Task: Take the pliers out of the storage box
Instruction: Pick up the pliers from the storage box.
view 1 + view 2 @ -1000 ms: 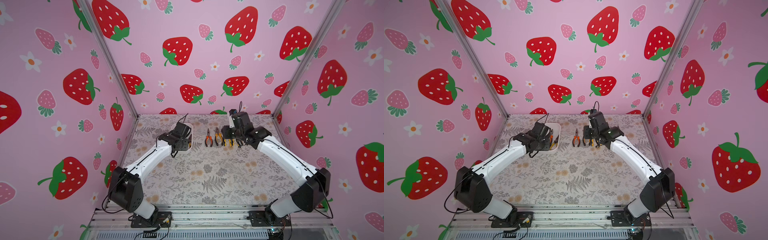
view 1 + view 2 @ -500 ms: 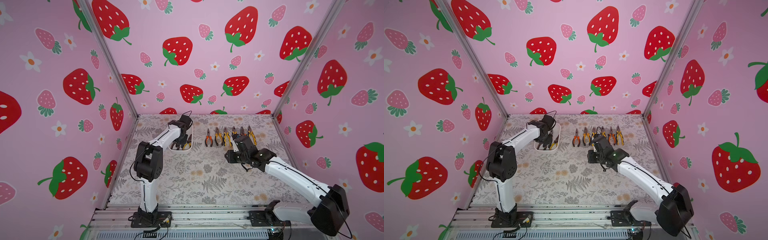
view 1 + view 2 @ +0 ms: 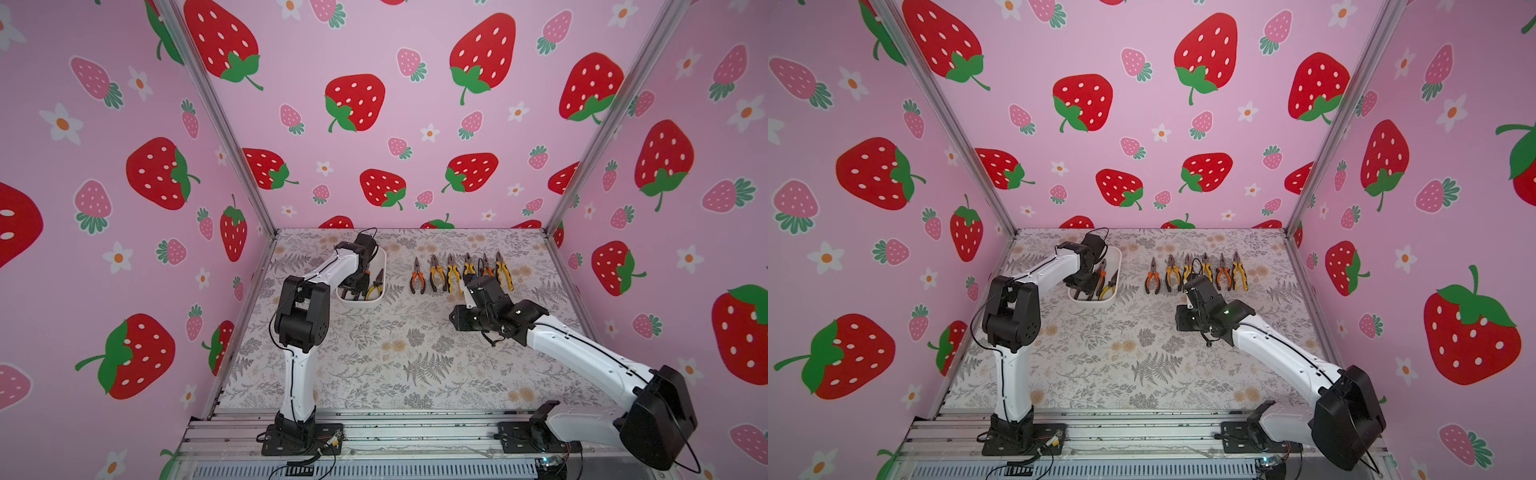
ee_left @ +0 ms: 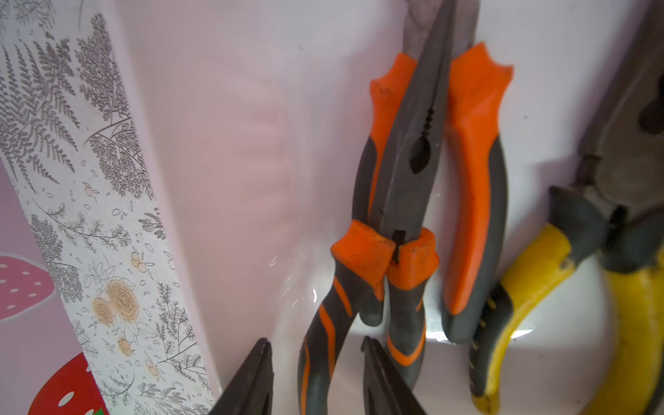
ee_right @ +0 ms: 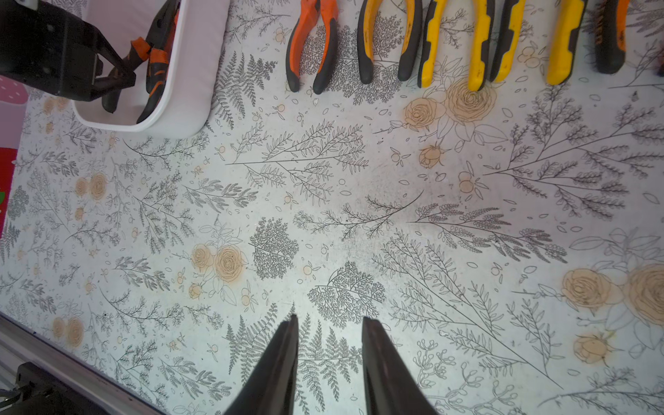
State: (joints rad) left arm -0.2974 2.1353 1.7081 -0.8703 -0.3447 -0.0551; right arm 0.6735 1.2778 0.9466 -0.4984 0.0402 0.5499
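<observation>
Stretching widest, the floral counter (image 3: 374,357) is offering bare room across its lower middle. At upper middle, six pliers (image 3: 451,272) are already lying in a row. Three more pliers (image 4: 470,179), by my count, are waiting in the storage box (image 3: 360,303) just left of them. Left pincer (image 4: 316,373) is sitting inside it close by the wall, narrowly parted astride an orange handle (image 4: 316,341), not gripping. Right pincer (image 5: 328,359) is hovering parted and empty.

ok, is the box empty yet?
Not empty: the box holds orange pliers and yellow pliers, shown in the left wrist view.
</observation>
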